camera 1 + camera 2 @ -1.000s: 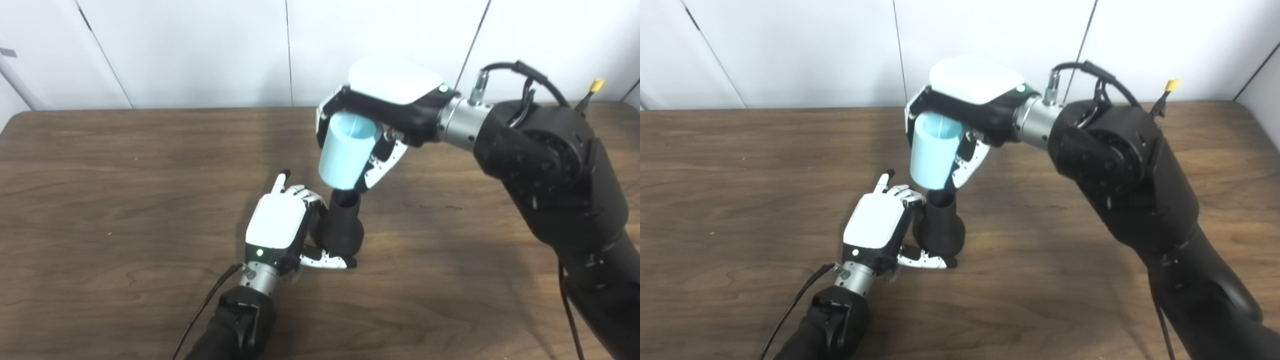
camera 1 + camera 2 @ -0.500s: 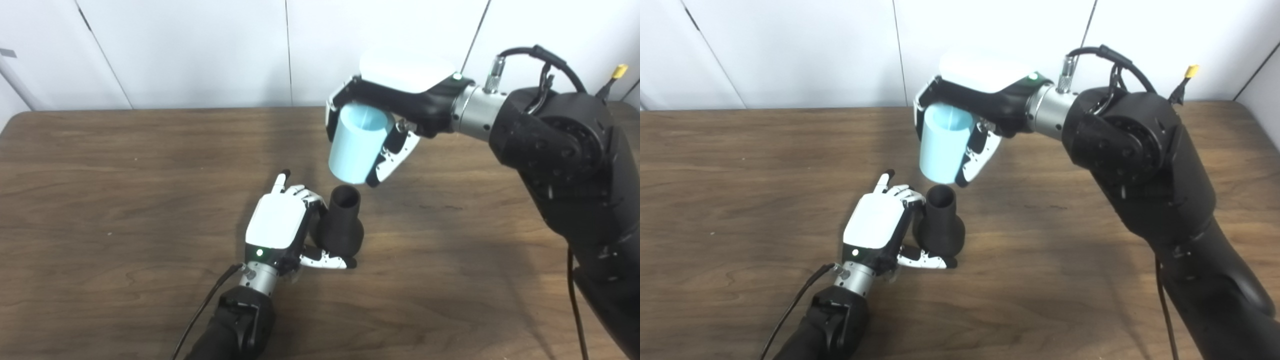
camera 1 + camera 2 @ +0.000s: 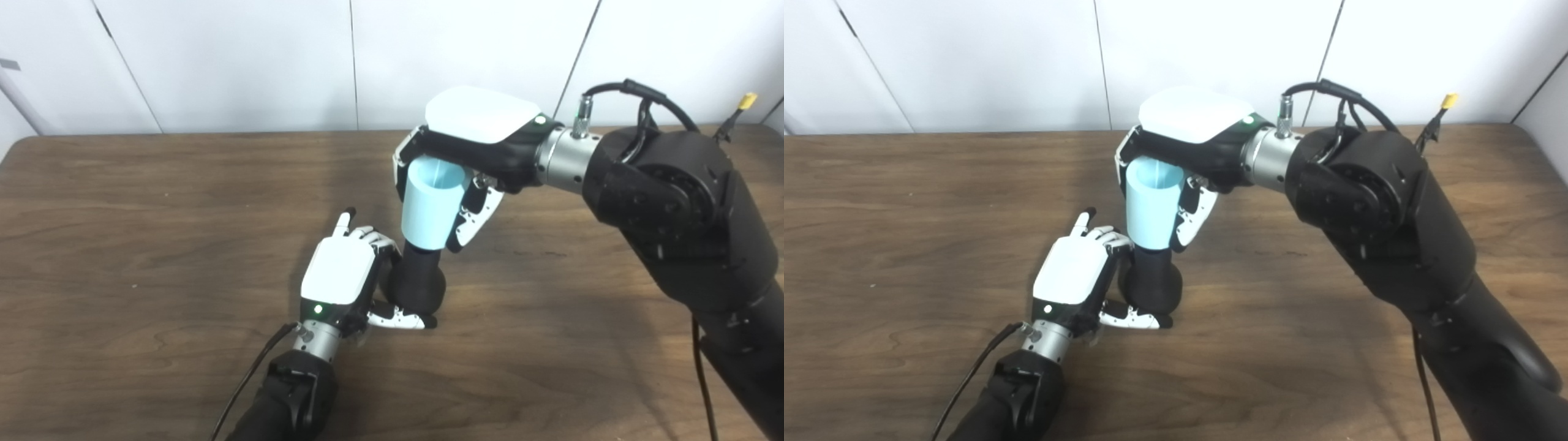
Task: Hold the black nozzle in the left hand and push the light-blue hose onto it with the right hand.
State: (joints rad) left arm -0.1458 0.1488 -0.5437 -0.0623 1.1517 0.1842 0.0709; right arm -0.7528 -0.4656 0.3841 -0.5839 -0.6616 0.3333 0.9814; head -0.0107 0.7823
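1. Landmark: the black nozzle [image 3: 419,278] stands upright on the tabletop [image 3: 153,245], wide bulb down and narrow neck up. All positions below are given relative to it.
2. Left hand [image 3: 343,275]: just beside the nozzle on its left, wrapped around the bulb and gripping it, with the thumb crossing in front at the base. One finger points away, clear of the nozzle.
3. Right hand [image 3: 1188,153]: above the nozzle, closed around the hose [image 3: 1149,205] and gripping it near the upper end.
4. Hose position: a short light-blue tube directly above the nozzle, roughly upright, open end up. Its lower rim sits over the nozzle neck, which is hidden from the rim upward.
5. Done: nozzle held; hose picked up, aligned and started onto the neck.
6. Left, as a judgement: the hose appears only partly seated, since the neck below the rim and the whole bulb remain exposed. How deep the neck sits inside cannot be confirmed from either view. Further downward pressure is likely required.
7. Markings: no brand, label or legible writing shows on the nozzle, hose, hands or tabletop.
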